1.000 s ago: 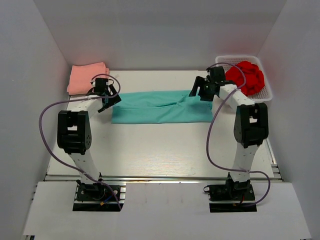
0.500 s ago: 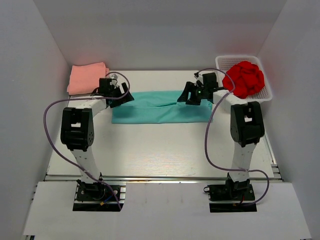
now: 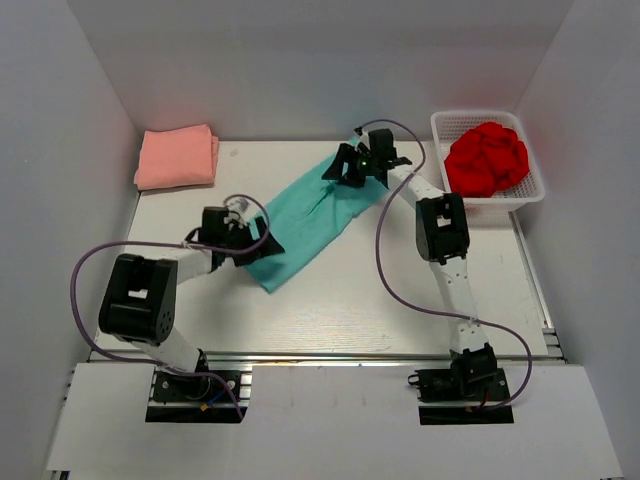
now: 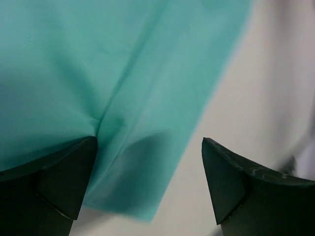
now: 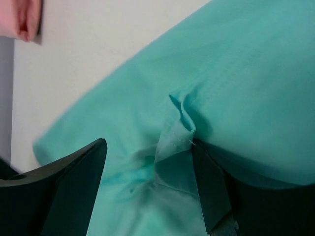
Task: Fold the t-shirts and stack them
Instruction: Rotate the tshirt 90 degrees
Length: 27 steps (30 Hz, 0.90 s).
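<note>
The teal t-shirt [image 3: 310, 215] lies folded into a long strip, running diagonally from the far middle to the near left of the table. My left gripper [image 3: 258, 243] is open over its near-left end; in the left wrist view [image 4: 148, 141] the teal cloth [image 4: 98, 64] lies under the left finger and the right finger is over bare table. My right gripper [image 3: 340, 168] is open over the far end; in its wrist view [image 5: 148, 142] a small raised fold of teal cloth [image 5: 246, 73] sits against the right finger. The salmon-pink t-shirt [image 3: 177, 157] lies folded at the far left. The red t-shirt [image 3: 487, 157] is bunched in the basket.
The white mesh basket [image 3: 535, 190] stands at the far right against the wall. White walls enclose the table on the left, back and right. The pink shirt's edge shows at the top left of the right wrist view [image 5: 22, 19].
The teal shirt has swung from lying straight across to a diagonal. My left gripper moved nearer with its end; my right gripper moved left and farther back.
</note>
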Available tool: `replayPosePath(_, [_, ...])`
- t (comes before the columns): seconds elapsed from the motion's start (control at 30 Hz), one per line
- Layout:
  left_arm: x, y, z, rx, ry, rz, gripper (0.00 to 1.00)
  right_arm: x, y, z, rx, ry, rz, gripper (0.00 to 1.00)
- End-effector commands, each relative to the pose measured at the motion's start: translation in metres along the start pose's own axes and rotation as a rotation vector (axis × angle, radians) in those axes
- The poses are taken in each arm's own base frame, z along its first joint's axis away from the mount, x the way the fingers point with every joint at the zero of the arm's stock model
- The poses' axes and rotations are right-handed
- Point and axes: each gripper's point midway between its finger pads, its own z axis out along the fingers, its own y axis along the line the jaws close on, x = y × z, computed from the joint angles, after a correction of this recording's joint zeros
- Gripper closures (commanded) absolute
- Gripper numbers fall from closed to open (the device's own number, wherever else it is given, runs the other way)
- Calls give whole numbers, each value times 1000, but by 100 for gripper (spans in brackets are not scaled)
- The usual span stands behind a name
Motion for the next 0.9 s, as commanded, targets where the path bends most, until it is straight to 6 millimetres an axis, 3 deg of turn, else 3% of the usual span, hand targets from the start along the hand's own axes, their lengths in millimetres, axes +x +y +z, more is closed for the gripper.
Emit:
replayPosePath(0.0, [199, -6, -46, 57, 630, -187, 0, 30, 16, 40, -75, 82, -26, 24])
replayPosePath(0.07, [233, -28, -67, 149, 775, -104, 0, 17, 44, 45, -170, 23, -100, 19])
replayPosePath(0.13, [237, -47, -69, 209, 802, -39, 0, 9, 66, 40, -226, -7, -165, 16])
replayPosePath(0.17, [235, -52, -67, 207, 799, -7, 0, 17, 70, 40, -234, 7, -198, 10])
replayPosePath(0.2, [235, -58, -66, 210, 807, 52, 0, -3, 94, 25, -258, -46, -258, 10])
replayPosePath(0.23, [221, -70, -59, 235, 778, 106, 0, -4, 91, 23, -227, -56, -286, 10])
replayPosePath(0.27, [219, -82, -57, 280, 772, 150, 0, -21, 111, 9, -222, -107, -342, 10])
replayPosePath(0.33, [202, -104, -51, 366, 719, 220, 0, -16, 109, 1, -192, -76, -347, 10])
replayPosePath(0.4, [184, -125, -45, 390, 653, 302, 0, -25, 125, -14, -185, -88, -383, 10])
replayPosePath(0.53, [168, -147, -47, 436, 575, 369, 0, -22, 143, -34, -171, -67, -420, 10])
replayPosePath(0.6, [161, -156, -52, 450, 537, 398, 0, -15, 140, -38, -149, -43, -419, 10])
replayPosePath(0.63, [157, -157, -53, 437, 523, 404, 0, -19, 149, -48, -148, -53, -428, 10])
replayPosePath(0.73, [145, -151, -55, 335, 468, 392, 0, -20, 148, -62, -84, -60, -392, 10])
replayPosePath(0.77, [141, -140, -54, 260, 446, 396, 0, -15, 140, -63, -56, -47, -369, 10])
replayPosePath(0.8, [131, -142, -58, 232, 404, 396, 0, -18, 139, -74, 4, -60, -352, 10])
replayPosePath(0.83, [118, -128, -57, 108, 347, 382, 0, -3, 120, -73, 67, -23, -311, 10])
replayPosePath(0.87, [107, -121, -56, 51, 291, 396, 0, -3, 124, -81, 67, -28, -308, 10])
